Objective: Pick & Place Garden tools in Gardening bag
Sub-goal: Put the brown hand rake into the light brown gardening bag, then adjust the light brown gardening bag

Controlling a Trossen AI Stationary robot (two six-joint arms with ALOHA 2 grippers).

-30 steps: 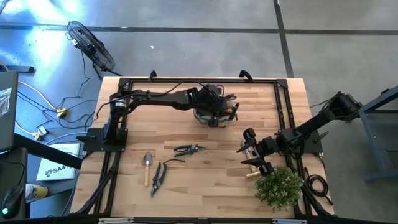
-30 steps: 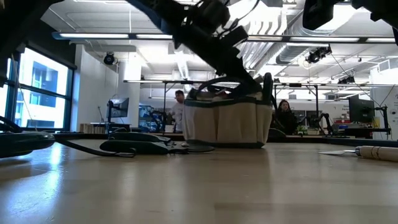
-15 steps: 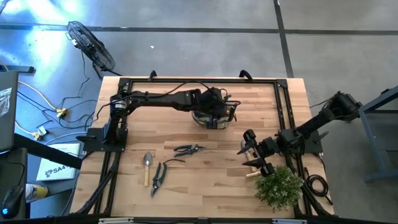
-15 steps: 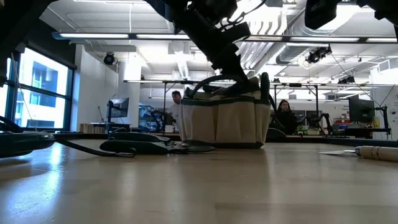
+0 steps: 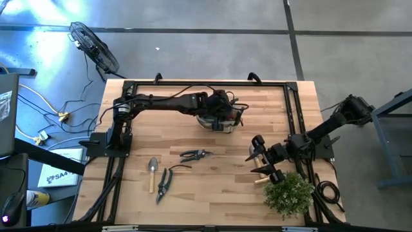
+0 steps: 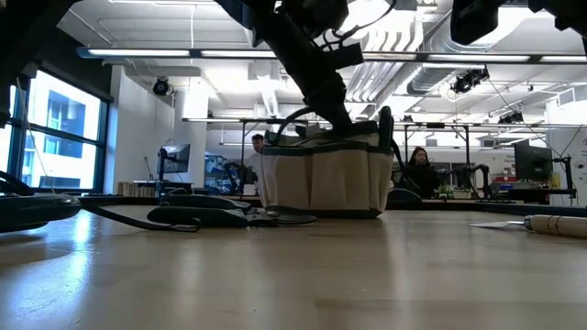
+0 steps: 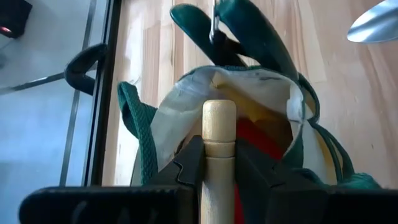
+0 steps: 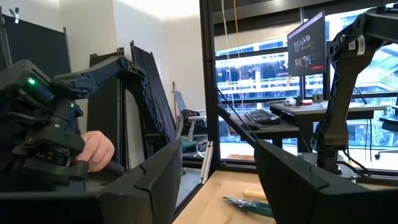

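Note:
The gardening bag [image 5: 214, 122], tan with green trim, stands on its base at the far middle of the table and shows in the low view too [image 6: 321, 183]. Something red [image 7: 264, 140] lies inside it. My left gripper [image 5: 223, 115] hangs over the bag's mouth [image 7: 186, 87], shut on a tool's pale wooden handle [image 7: 218, 134]; the tool's blade is hidden. A trowel [image 5: 152, 171] and two dark shears [image 5: 162, 184] [image 5: 195, 154] lie flat on the near left of the table. My right gripper [image 5: 257, 158] is open at the right, holding nothing. My left gripper pinches the pale wooden handle [image 7: 217, 168] between its two fingers, a little behind its rounded free end [image 7: 219, 111]. The fingers slant down from the table's left side and lie along the handle. The free end sticks out past them over the bag's mouth, clear of the table.
A bushy green plant [image 5: 288, 193] stands at the near right corner, with another wooden-handled tool [image 5: 259, 181] [image 6: 550, 224] beside it. A black frame [image 5: 212, 84] rims the table. People sit in the room beyond [image 6: 420, 170], and a person's hand [image 8: 93, 149] shows in the right wrist view.
My left gripper has tipped more steeply down over the bag and drifted a little toward the table's left edge, still shut on the handle. The bag has slid slightly toward the left edge with it.

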